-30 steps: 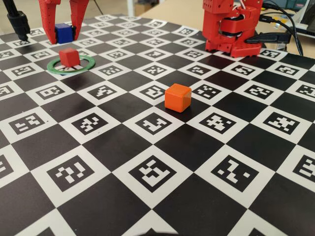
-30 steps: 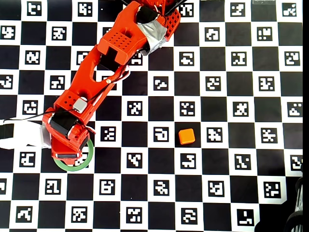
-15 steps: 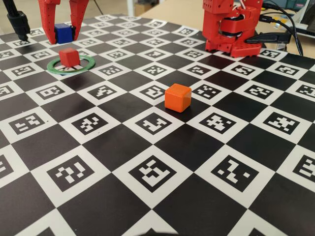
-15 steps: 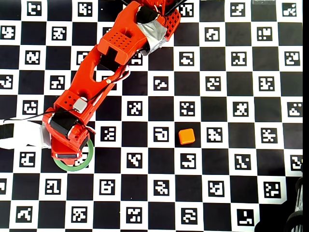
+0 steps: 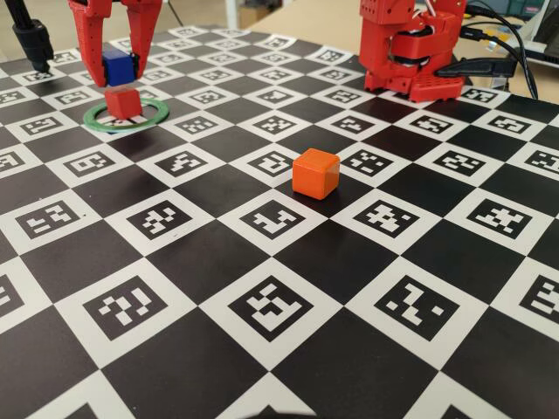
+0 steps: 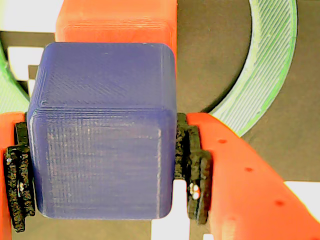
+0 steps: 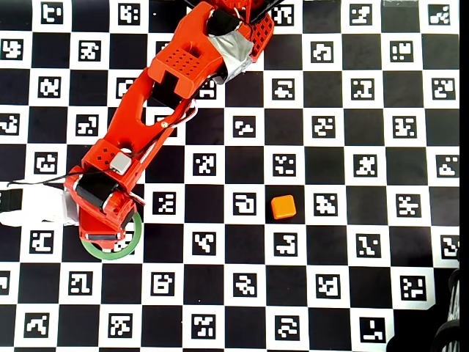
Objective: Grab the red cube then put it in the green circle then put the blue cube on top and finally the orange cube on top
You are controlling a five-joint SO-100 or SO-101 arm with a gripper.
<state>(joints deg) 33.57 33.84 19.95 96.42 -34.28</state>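
Note:
In the fixed view my red gripper [image 5: 115, 77] is shut on the blue cube [image 5: 116, 65], which hangs directly over the red cube [image 5: 123, 103]. I cannot tell whether the two cubes touch. The red cube sits inside the green circle [image 5: 154, 118]. In the wrist view the blue cube [image 6: 100, 135] fills the space between the black pads [image 6: 192, 170], the red cube [image 6: 115, 22] shows just beyond it, and an arc of the green circle [image 6: 270, 75] curves at the right. The orange cube [image 5: 315, 172] stands alone mid-board. From overhead the arm [image 7: 146, 125] hides both cubes, leaving part of the green circle [image 7: 110, 254] and the orange cube [image 7: 283, 207] visible.
The checkered marker board [image 5: 288, 314] covers the table. The arm's red base [image 5: 410, 48] with cables stands at the back right. A black post [image 5: 31, 39] rises at the far left, next to the gripper.
The gripper has brought the blue cube, already over the red cube, slightly lower. The orange cube and the red cube have stayed put.

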